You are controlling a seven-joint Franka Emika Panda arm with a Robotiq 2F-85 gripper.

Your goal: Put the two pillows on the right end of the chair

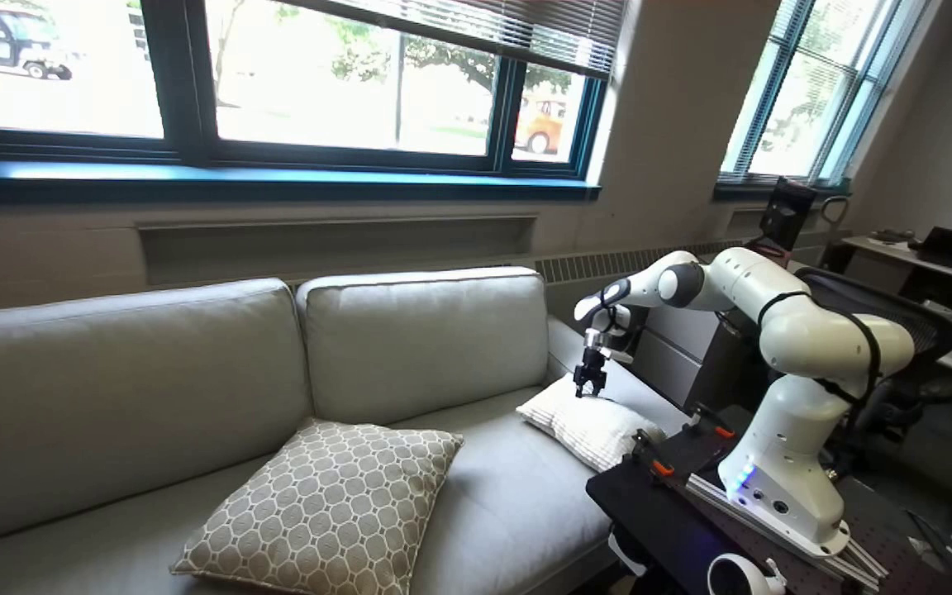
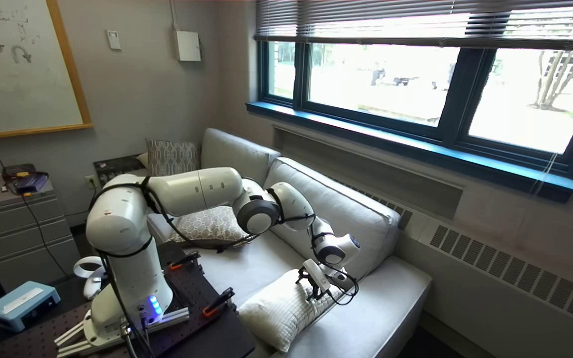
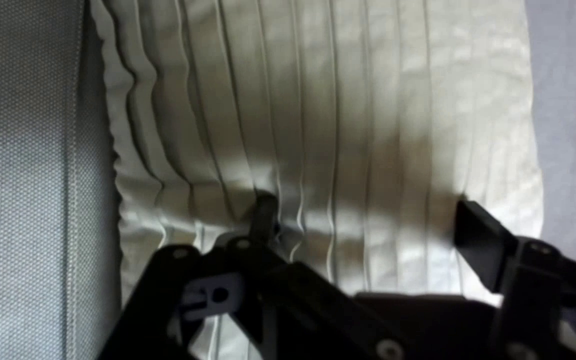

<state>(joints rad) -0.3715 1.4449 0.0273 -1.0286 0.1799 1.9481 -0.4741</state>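
The white pillow (image 1: pixel 596 430) in contact with the gripper (image 3: pixel 365 215) at one end of the sofa (image 1: pixel 501 483). In an exterior view the white pillow lies at the right-hand end of the seat, close beside the armrest (image 1: pixel 645 395); the tan pillow (image 1: pixel 335 504), lattice-patterned, lies well apart from it, farther along. In the wrist view the gripper is unclenched: its fingers (image 3: pixel 480 245) stand wide apart and press into the pleats, which pucker around one fingertip, and no firm hold shows. The step in hand is judged to be taking hold of the white pillow, although letting it go would look much the same. In the first case, the next move calls for drawing the fingers together on a fold deep enough not to slip; in the second, for rising straight clear and crossing to the tan pillow, whose place on the seat suggests that it has yet to be brought to this end.
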